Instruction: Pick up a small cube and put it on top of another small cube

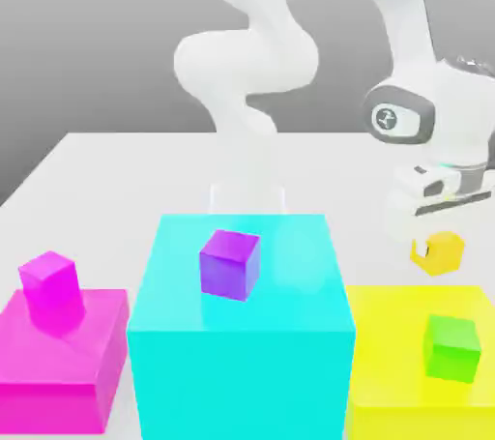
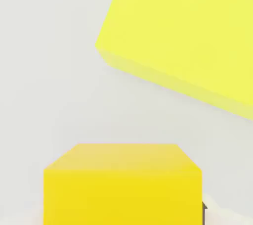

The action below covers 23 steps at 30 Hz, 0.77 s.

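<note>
exterior view: the hand point(image 1: 437, 223) hangs low over the white desk point(image 1: 116, 177) toward the exterior view's right, behind the big yellow block point(image 1: 396, 332) at the desk's near right corner. the small orange-yellow cube point(image 1: 438, 252) sits directly under the fingers, and the hand is clenched on it (whether the cube is off the desk or resting on it i cannot tell). three small cubes offer landing spots: a green cube point(image 1: 452, 347) on the yellow block, a purple cube point(image 1: 230, 263) on the tall cyan block point(image 1: 242, 351) in the middle, and a magenta cube point(image 1: 50, 293) on the low magenta block point(image 1: 58, 370) at the near left.

hand view: the orange-yellow cube point(image 2: 122, 189) sits close under the camera, square-on. the yellow block point(image 2: 188, 36) lies just beyond, tilted in the picture, bare desk between them.

risks, as i judge them: the targets are small and raised, so an off-centre set-down could tip the carried cube off or nudge the lower one. lifting too little could clip the yellow block's edge on the way to the green cube. a shallow grip could let the cube slip mid-carry.
</note>
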### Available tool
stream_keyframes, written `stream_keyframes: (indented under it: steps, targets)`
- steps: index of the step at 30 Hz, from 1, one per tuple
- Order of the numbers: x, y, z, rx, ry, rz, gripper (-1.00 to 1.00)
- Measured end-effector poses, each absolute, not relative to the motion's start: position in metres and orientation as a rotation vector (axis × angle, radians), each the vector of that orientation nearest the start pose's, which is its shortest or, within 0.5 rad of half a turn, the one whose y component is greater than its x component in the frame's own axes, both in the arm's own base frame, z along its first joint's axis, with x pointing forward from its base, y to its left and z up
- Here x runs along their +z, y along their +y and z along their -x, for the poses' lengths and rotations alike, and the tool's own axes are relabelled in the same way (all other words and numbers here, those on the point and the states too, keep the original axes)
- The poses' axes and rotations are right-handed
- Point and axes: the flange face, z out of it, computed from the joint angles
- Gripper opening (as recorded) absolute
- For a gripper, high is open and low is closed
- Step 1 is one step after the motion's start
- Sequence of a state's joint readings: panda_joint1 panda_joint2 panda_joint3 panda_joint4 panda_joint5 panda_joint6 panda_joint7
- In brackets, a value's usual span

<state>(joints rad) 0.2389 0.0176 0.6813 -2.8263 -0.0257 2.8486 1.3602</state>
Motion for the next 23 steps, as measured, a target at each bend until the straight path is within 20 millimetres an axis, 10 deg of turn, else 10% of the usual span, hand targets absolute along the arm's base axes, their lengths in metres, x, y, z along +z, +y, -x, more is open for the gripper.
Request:
stream_keyframes:
  steps: [14,19,20,23]
  targets:
    - [0.313,0.243,-0.432,-0.007,2.07,2.365,-1.0]
    - [0.278,0.241,-0.444,-0.004,2.143,2.295,-1.0]
    - [0.267,0.242,-0.443,-0.003,2.142,2.296,1.0]
    - [0.267,0.242,-0.443,-0.003,2.142,2.296,1.0]
